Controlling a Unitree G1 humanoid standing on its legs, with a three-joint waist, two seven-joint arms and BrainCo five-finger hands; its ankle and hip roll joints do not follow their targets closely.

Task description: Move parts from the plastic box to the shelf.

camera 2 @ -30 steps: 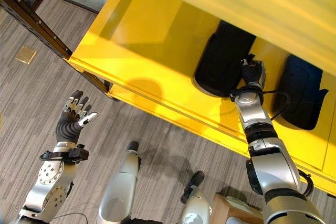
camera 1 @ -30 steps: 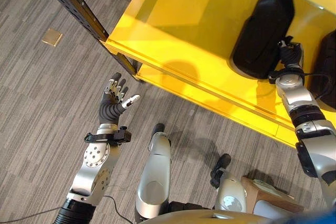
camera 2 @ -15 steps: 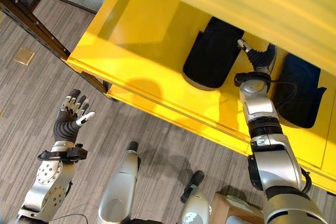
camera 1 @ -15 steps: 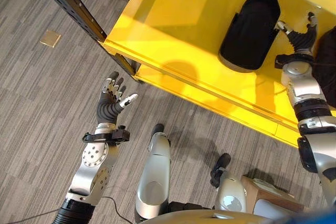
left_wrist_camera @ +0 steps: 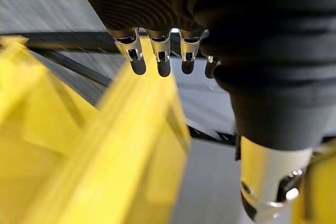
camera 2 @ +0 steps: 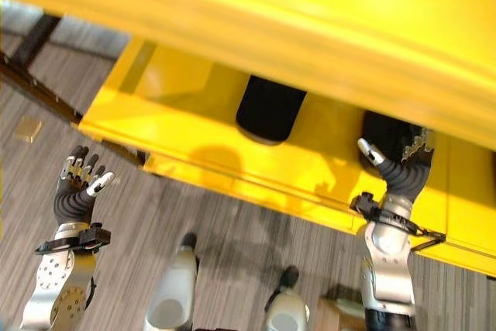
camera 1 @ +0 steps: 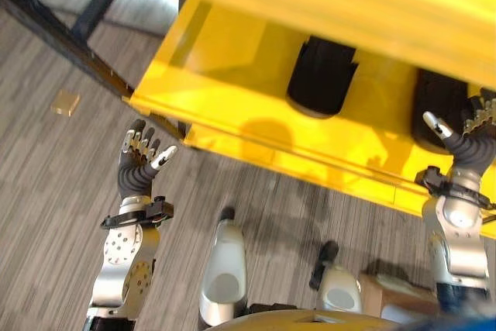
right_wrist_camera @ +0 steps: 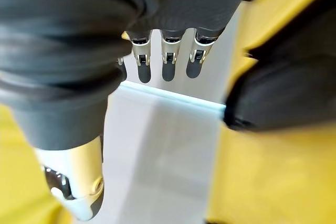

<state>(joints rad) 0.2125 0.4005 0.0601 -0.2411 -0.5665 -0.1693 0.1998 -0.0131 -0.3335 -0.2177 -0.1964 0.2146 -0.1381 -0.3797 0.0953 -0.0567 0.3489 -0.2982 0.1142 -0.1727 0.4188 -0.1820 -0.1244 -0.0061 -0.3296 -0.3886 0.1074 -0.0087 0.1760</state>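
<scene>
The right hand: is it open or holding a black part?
Open. The right hand has straight fingers holding nothing; both black parts lie on the yellow shelf.

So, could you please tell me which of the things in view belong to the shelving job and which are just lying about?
Part of the job:
- yellow shelf
- black part in the middle of the shelf
- second black part further right
- right hand, open, in front of that second part
- left hand, open, over the floor

Just lying about:
- small tan square on the floor
- brown box by the robot

Black part (camera 2: pixel 391 136) at 2 o'clock on yellow shelf (camera 2: pixel 194 125): half hidden behind my right hand (camera 2: pixel 403 172); shape indeterminate.
</scene>
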